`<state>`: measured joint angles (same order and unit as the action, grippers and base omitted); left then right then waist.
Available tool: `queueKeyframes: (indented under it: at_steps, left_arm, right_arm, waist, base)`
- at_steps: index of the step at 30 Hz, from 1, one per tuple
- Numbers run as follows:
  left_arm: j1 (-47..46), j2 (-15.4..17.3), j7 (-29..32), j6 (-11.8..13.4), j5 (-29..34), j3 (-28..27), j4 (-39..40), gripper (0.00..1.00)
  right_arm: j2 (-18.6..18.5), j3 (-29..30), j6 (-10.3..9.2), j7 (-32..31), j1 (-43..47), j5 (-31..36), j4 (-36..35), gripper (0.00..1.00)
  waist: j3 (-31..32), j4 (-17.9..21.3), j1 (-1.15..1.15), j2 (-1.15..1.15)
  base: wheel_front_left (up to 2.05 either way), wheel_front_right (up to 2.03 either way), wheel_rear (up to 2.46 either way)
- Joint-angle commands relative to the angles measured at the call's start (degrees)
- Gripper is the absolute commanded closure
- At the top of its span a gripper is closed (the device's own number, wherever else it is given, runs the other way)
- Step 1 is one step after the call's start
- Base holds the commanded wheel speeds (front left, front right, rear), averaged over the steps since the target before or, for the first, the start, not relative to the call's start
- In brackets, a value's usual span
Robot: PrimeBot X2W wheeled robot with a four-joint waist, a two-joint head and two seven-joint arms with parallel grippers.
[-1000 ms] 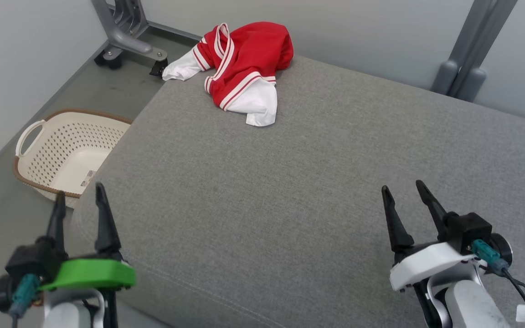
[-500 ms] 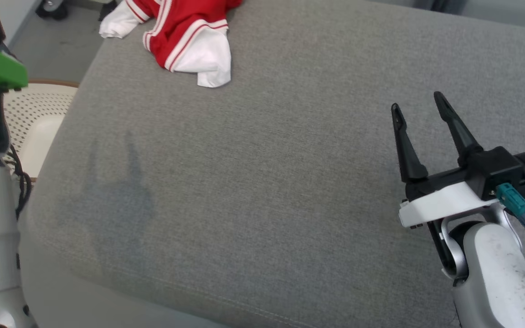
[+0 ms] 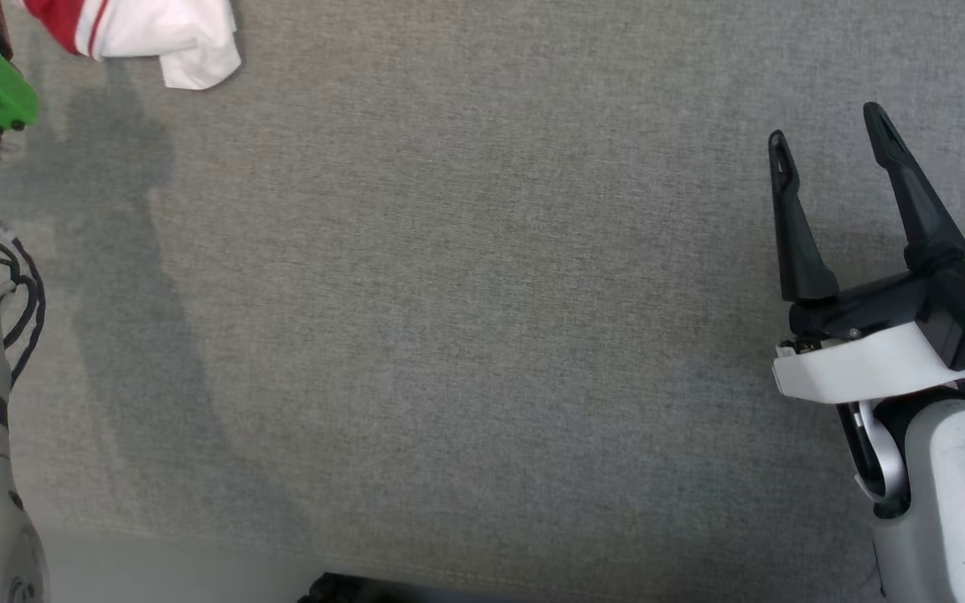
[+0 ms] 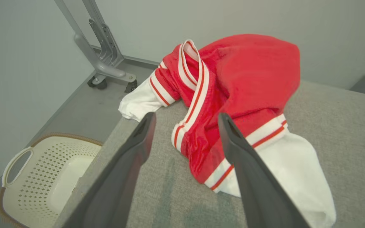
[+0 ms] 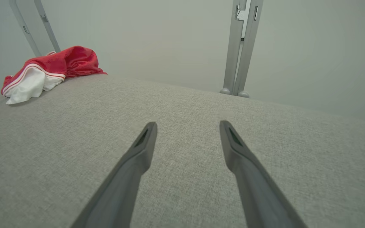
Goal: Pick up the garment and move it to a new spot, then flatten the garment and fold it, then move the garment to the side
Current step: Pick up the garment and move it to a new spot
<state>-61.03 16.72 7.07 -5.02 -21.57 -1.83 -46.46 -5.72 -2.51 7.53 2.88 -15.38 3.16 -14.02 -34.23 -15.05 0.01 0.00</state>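
Garment (image 4: 233, 82), red with white trim, lies crumpled on the far left corner of the cushion (image 3: 449, 293). One white sleeve (image 4: 138, 104) spills over the left edge. In the head view it sits at 11 o'clock, cut off by the frame. From there toward 3 and 6 o'clock the grey cushion is bare, which leaves broad room for laying cloth out. The near edge runs along 6 o'clock.

Left gripper (image 4: 186, 116) is spread wide and holds nothing. In its wrist view the fingers frame the garment's striped hem, and whether they touch it cannot be told. Right gripper (image 3: 824, 124) is also spread wide and empty, over bare cushion at 3 o'clock, well apart from the garment.

Compared with half a second ago, the head camera has tipped further down, so the garment appears nearer the top left corner. The right gripper's spread looks unchanged.

In the left wrist view a basket (image 4: 43, 171) stands on the floor at 8 o'clock, just beside the cushion's left edge. A metal frame (image 4: 106, 66) on castors stands at 11 o'clock, near the hanging sleeve. A grey post (image 5: 239, 47) rises behind the far edge.
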Motion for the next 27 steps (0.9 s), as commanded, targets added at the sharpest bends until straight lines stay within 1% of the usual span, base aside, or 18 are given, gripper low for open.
queueKeyframes:
  at_steps: [1, 6, 11, 12, 13, 14, 20, 24, 27]
  left_arm:
    - [-1.08, 0.13, 0.71, -0.05, -0.8, -0.24, -1.72, 0.0]
    - [-1.92, 0.24, 1.72, -0.58, -2.22, -0.74, -6.29, 0.0]
    - [-2.8, 0.43, 3.27, -1.06, -2.71, 0.16, -9.58, 0.0]
    - [-2.81, 0.27, 3.38, -1.09, -2.69, 0.4, -9.97, 0.28]
    - [-2.94, 0.23, 3.56, -1.2, -2.7, 0.68, -10.49, 0.6]
    - [-3.06, 0.27, 3.61, -1.29, -2.62, 0.92, -10.81, 1.0]
    - [-3.82, 2.11, 1.16, -1.47, -1.65, 1.84, -11.27, 1.0]
    - [-4.77, 3.42, -1.35, -1.55, -0.81, 2.65, -10.4, 1.0]
    - [-5.42, 4.12, -2.08, -1.79, -0.05, 3.96, -9.69, 1.0]
  right_arm:
    - [0.18, -0.07, -0.09, 0.24, 0.15, 0.04, -0.59, 0.0]
    - [0.38, 0.39, -0.09, 0.2, 0.15, 0.51, -1.64, 0.0]
    - [0.61, 0.61, -0.09, 0.3, -0.08, 0.6, -2.44, 0.0]
    - [0.63, 0.62, -0.09, 0.45, -0.14, 0.56, -2.37, 0.0]
    - [0.71, 0.66, -0.09, 0.63, -0.23, 0.47, -2.18, 0.0]
    - [0.79, 0.67, -0.09, 0.82, -0.3, 0.38, -1.93, 0.0]
    - [1.59, 0.74, -0.09, 2.6, -0.69, -0.22, 0.34, 0.0]
    - [2.14, 1.05, -0.09, 4.31, -0.57, -0.85, 2.92, 0.0]
    - [2.44, 1.31, -0.09, 5.83, 0.28, -1.68, 5.67, 0.0]
  waist:
    - [-5.55, 5.01, -0.01, 0.0]
    - [-6.16, 5.8, -0.01, 0.0]
    - [-6.56, 6.46, -0.01, 0.0]
    - [-6.53, 6.55, -0.01, 0.0]
    - [-6.46, 6.68, -0.01, 0.0]
    - [-6.32, 6.76, -0.01, 0.0]
    - [-3.7, 7.43, -0.01, 0.0]
    - [0.25, 8.07, -0.01, 0.0]
    - [4.5, 8.77, -0.01, 0.0]
  base:
    - [0.0, 0.0, 0.0]
    - [0.0, 0.0, 0.0]
    - [0.0, 0.0, 0.0]
    - [0.0, 0.0, 0.0]
    - [0.0, 0.0, 0.0]
    - [0.0, 0.0, 0.0]
    - [0.0, 0.0, 0.0]
    - [0.0, 0.0, 0.0]
    - [0.0, 0.0, 0.0]
